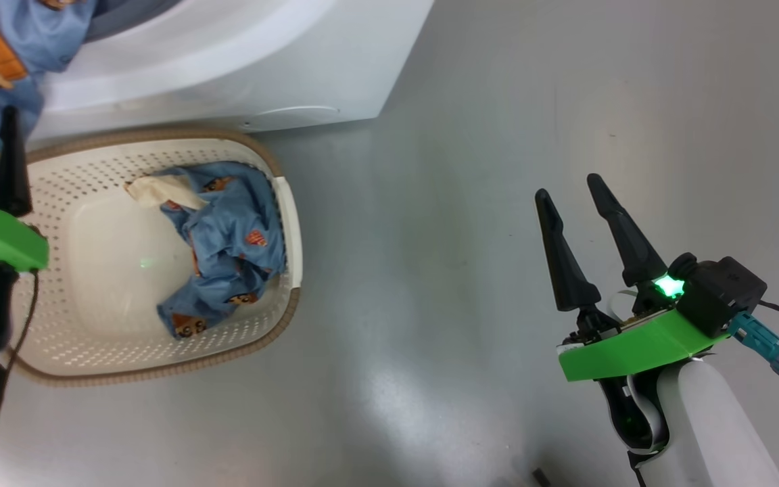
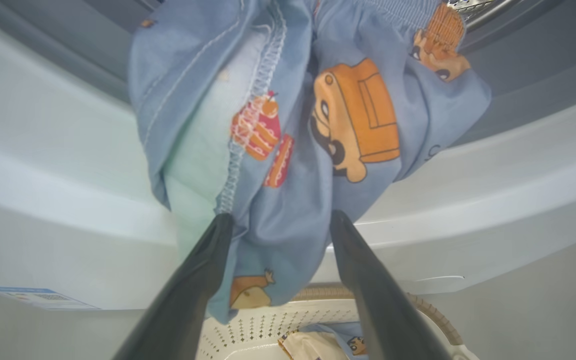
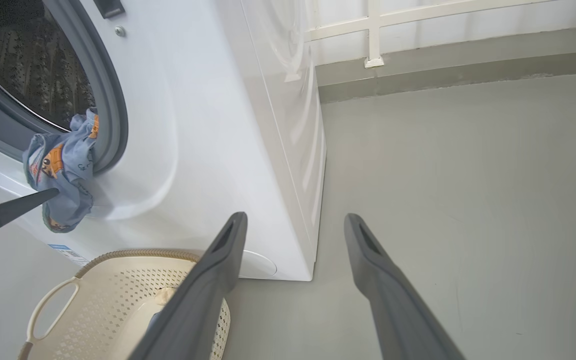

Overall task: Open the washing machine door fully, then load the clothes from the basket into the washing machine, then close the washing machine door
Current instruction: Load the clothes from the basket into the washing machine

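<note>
**A:** Item 1, the cloth. Where is it?

**B:** Hanging garment [image 2: 293,125]: lt-blue fabric w/ orange cartoon print. It is draped over the lower lip of the washing machine [image 1: 227,67] opening. The upper end lies inside, against the grey gasket [image 3: 113,100] w/ the steel drum [image 3: 33,75] behind. The lower end hangs down the white front, above the basket [image 1: 92,338].

**A:** Item 2?

**B:** Second garment [image 1: 234,237], same print, w/ a cream-white cloth part [image 1: 159,193]. It lies crumpled in the basket's right half. The basket stands on the grey floor [image 1: 430,237], just in front of the machine.

**A:** Pincers?

**B:** Left gripper [image 2: 280,215]: fingers spread wide, one on each side of the hanging garment's lower part, not pinched on it. Can't tell if the tips touch the cloth. Right gripper [image 1: 568,185]: fingers also spread wide, w/ nothing between them. It is over bare floor, well apart from the basket, on the right.
</note>
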Available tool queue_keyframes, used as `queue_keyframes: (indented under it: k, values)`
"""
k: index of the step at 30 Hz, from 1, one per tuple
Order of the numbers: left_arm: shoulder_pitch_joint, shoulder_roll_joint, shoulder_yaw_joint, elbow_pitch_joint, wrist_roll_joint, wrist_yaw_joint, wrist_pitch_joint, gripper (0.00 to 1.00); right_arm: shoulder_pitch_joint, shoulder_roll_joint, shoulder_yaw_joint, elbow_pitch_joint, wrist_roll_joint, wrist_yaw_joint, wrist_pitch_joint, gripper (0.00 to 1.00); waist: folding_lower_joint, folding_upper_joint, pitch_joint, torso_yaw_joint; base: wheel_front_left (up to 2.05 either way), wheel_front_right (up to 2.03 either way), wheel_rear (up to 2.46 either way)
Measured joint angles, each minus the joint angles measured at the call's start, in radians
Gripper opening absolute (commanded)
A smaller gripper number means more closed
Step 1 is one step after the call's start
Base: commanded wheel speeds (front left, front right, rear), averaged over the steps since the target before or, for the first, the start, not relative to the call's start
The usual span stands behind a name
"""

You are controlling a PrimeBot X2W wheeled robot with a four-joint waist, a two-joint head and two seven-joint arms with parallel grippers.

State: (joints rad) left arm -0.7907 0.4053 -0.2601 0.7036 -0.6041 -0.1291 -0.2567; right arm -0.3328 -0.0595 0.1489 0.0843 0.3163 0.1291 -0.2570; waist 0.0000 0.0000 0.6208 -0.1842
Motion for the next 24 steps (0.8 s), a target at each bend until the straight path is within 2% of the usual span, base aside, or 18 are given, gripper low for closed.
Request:
queue_keyframes:
  k: [6,7,8,9,10,11,12,17,24]
  values:
    - [-0.036,0.023,-0.023,0.041,-0.014,0.000,0.000,1.00,-0.001,0.002,0.007,0.000,0.000,0.000,0.000,1.00,0.0000,0.0000,0.008,-0.020,0.00,0.00,0.00]
    - [-0.041,0.027,-0.025,0.047,-0.021,0.000,0.000,0.63,-0.001,0.002,0.008,0.000,0.000,0.000,0.000,1.00,-0.0001,0.0000,0.008,-0.024,0.00,0.00,0.00]
    - [-0.046,0.030,-0.028,0.054,-0.026,0.000,0.000,0.42,-0.001,0.002,0.008,0.000,0.000,0.000,0.000,1.00,-0.0001,0.0000,0.009,-0.027,0.00,0.00,0.00]
    - [-0.051,0.033,-0.029,0.059,-0.029,0.000,0.000,0.32,-0.001,0.002,0.009,0.000,0.000,0.000,0.000,1.00,0.0000,0.0000,0.009,-0.030,0.00,0.00,0.00]
    - [-0.054,0.035,-0.030,0.064,-0.031,0.000,0.000,0.07,-0.001,0.002,0.009,-0.001,0.000,0.000,0.000,1.00,0.0000,0.0000,0.009,-0.032,0.00,0.00,0.00]
    - [-0.056,0.037,-0.030,0.066,-0.035,0.000,0.000,0.07,-0.001,0.002,0.009,-0.001,0.000,0.000,0.000,1.00,0.0000,0.0000,0.008,-0.033,0.00,0.00,0.00]
    - [-0.057,0.037,-0.031,0.067,-0.036,0.000,0.000,0.00,-0.001,0.002,0.008,-0.002,0.000,0.000,0.000,1.00,0.0000,0.0000,0.008,-0.034,0.00,0.00,0.00]
    - [-0.060,0.037,-0.031,0.048,-0.046,0.000,0.000,0.00,0.000,0.002,0.003,-0.004,0.000,0.000,0.000,1.00,0.0000,0.0000,0.004,-0.026,0.00,0.00,0.00]
    - [-0.054,0.031,-0.018,-0.073,-0.046,0.000,0.000,0.00,-0.001,0.002,0.005,-0.007,0.004,0.000,0.000,1.00,0.0000,0.0000,0.005,-0.004,0.00,0.00,0.00]
